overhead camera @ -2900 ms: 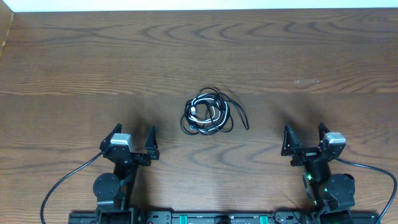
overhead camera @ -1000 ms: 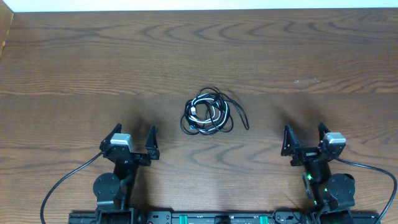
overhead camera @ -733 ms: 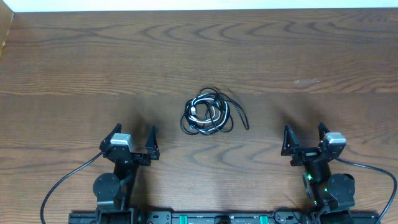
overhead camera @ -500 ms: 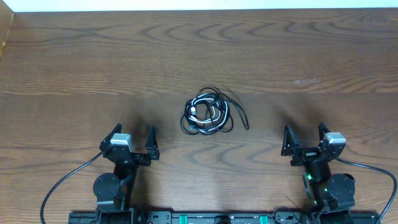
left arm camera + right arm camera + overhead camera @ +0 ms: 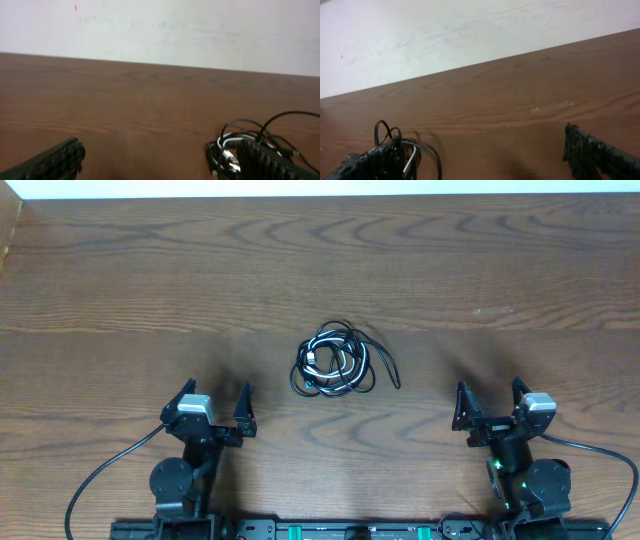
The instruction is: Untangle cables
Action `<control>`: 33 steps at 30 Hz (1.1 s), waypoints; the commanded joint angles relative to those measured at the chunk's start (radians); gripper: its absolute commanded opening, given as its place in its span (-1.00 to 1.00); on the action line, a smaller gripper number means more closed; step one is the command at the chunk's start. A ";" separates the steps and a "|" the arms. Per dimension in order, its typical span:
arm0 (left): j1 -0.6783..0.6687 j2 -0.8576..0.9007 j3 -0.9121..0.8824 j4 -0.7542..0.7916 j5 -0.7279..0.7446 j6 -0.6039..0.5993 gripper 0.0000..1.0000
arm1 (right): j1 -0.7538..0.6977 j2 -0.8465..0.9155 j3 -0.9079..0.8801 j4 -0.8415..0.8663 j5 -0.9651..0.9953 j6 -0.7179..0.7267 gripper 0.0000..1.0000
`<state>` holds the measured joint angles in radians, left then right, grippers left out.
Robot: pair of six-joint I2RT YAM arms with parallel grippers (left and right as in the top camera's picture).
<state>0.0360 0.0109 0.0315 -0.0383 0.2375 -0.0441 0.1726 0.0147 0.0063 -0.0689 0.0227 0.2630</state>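
**cable_guy:** where are the claws at?

**benchwatch:** Overhead view: left claw is in the lower left of the frame and right claw in the lower right. Both are spread wide and gripping nothing (just the wood of the bench under them).

**cable_guy:** and the cables?

**benchwatch:** The cables are one tangled bunch near the centre of the frame. They're further up the bench, between the two claws and well apart from both. Mostly black loops, with a long white cable coiled all round the bunch. One black loop sticks out to the right. Past that is more wood, then a pale wall.
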 commanded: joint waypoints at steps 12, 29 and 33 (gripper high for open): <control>0.004 0.141 0.154 -0.149 0.040 0.014 0.95 | 0.003 -0.008 -0.001 -0.003 0.012 -0.006 0.99; 0.004 0.652 0.528 -0.382 0.039 0.060 0.95 | 0.003 -0.008 -0.001 -0.003 0.012 -0.006 0.99; 0.004 0.727 0.594 -0.435 0.039 0.079 0.95 | 0.003 -0.008 -0.001 -0.003 0.012 -0.006 0.99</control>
<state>0.0360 0.6930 0.5610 -0.4480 0.2646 -0.0025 0.1726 0.0147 0.0063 -0.0689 0.0231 0.2626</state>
